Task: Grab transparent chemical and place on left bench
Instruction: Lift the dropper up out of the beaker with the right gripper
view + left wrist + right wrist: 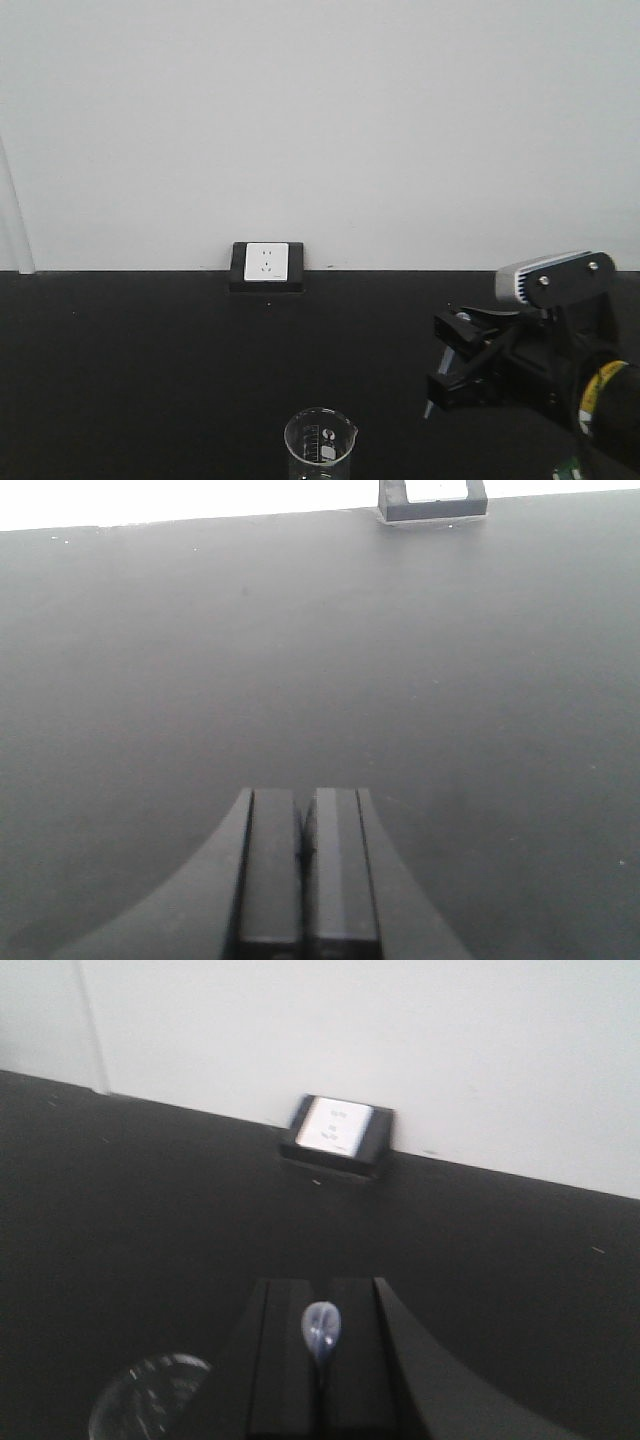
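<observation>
My right gripper (320,1288) is shut on the transparent chemical, a thin clear dropper. Its small bulb (321,1331) sticks up between the fingers in the right wrist view. In the front view the right gripper (455,362) hangs above the black bench at the right, and the dropper's thin tip (430,407) pokes out below it. The clear glass beaker (319,444) stands to its lower left; it also shows in the right wrist view (148,1396). My left gripper (304,802) is shut and empty over bare black bench and is out of the front view.
A black-framed white wall socket (266,265) sits where the black bench (130,370) meets the white wall; it also shows in the left wrist view (433,500) and the right wrist view (338,1130). A green-tinted item (568,470) peeks in at the bottom right.
</observation>
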